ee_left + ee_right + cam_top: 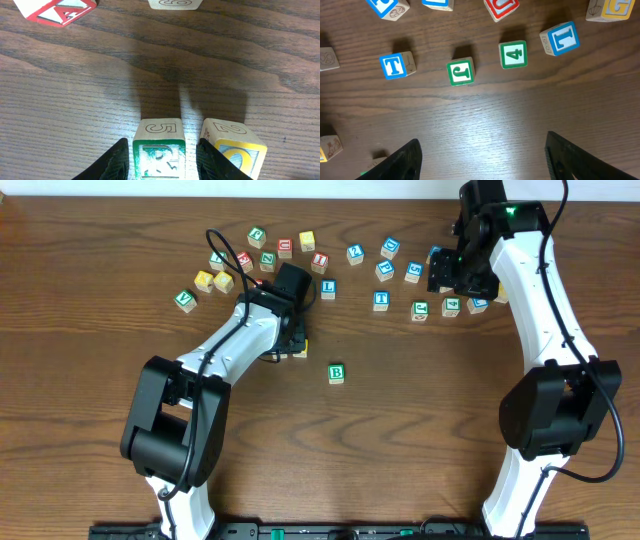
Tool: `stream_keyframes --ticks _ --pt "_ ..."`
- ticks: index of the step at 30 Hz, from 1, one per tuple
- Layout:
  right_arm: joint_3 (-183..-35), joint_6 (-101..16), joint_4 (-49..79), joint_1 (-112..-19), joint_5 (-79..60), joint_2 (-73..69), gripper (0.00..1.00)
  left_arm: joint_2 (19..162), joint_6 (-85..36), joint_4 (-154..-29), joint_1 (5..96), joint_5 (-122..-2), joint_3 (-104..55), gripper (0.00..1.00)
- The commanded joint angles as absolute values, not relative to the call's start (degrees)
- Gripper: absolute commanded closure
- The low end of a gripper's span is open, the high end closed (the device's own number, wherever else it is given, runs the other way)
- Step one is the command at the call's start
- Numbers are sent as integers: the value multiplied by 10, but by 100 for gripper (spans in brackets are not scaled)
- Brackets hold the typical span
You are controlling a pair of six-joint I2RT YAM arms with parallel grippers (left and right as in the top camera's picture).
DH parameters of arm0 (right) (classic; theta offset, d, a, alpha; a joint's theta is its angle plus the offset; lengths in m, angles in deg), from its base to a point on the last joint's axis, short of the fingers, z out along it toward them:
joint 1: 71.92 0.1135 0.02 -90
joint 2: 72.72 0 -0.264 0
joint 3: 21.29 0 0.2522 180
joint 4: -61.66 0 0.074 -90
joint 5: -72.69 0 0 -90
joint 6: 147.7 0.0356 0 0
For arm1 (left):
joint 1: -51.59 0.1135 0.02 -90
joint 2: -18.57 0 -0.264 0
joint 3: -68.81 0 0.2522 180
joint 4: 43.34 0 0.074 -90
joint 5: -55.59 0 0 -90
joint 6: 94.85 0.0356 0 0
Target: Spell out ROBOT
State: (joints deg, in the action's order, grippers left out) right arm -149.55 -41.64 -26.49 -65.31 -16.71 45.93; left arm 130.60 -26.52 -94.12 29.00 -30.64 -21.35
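The green-framed R cube (159,152) stands on the table between the fingers of my left gripper (162,142). The jaws are open, with a thin gap on each side of the cube. A yellow-faced O cube (240,150) sits right beside it, just outside one finger. From overhead the left gripper (297,342) hides most of the R, and only its near edge and a yellow cube (300,353) peek out beneath the gripper. The green B cube (336,374) lies alone to the right. The blue T cube (380,300) (392,66) is in the far row. My right gripper (482,145) (455,280) hangs open and empty above that row.
Beside the T lie a green J cube (460,72), a green 4 cube (513,54) and a blue L cube (560,39). Another blue L cube (328,288) and a scatter of several cubes (240,265) lie behind the left arm. A red A cube (60,11) is ahead of the left gripper.
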Motion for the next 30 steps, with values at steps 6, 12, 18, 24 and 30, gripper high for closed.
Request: stream_keyframes --ticks 6,12,18,24,30 --pt "-1504 -421 -265 -651 -170 451 26 1295 -233 -969 292 -307 -241 57" --pt "-1504 -421 -257 -649 -170 451 26 1236 -234 -1012 268 -311 -266 57" --pt "-1504 -421 -252 -648 -170 451 26 1230 -301 -1018 204 -352 -266 57" --pt "-1504 -421 -250 -648 -170 451 25 1258 -363 -1012 143 -353 -266 57" --pt "-1504 -432 -250 -648 -170 451 24 1295 -392 -1013 133 -348 -266 57"
